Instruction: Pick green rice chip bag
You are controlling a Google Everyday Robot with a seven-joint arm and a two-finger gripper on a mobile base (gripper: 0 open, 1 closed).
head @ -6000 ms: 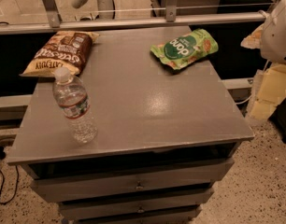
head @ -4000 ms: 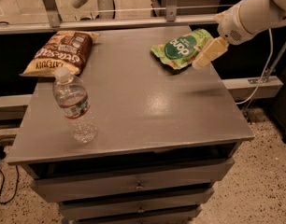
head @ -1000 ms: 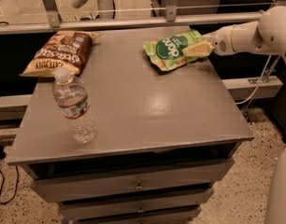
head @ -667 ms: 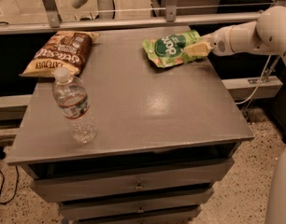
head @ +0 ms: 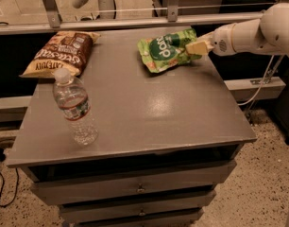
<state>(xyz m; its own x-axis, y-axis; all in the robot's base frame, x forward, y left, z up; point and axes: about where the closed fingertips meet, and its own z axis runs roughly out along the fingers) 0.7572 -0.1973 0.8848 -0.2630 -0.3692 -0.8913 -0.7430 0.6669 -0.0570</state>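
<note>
The green rice chip bag (head: 164,51) lies flat at the back right of the grey table top (head: 149,108), a light-green pouch with a dark-green circle and white lettering. My gripper (head: 195,47) comes in from the right on a white arm (head: 258,32). Its cream tip lies over the bag's right edge and touches it, low over the table.
A brown-and-tan chip bag (head: 59,53) lies at the back left. A clear water bottle (head: 74,107) stands upright at the front left. A metal rail (head: 135,21) runs behind the table. Drawers (head: 135,186) sit below the top.
My arm swung in from the right edge and reached the green bag's right side. The bag slid a little to the left. Over the last second my gripper closed at the bag's edge and nudged it slightly.
</note>
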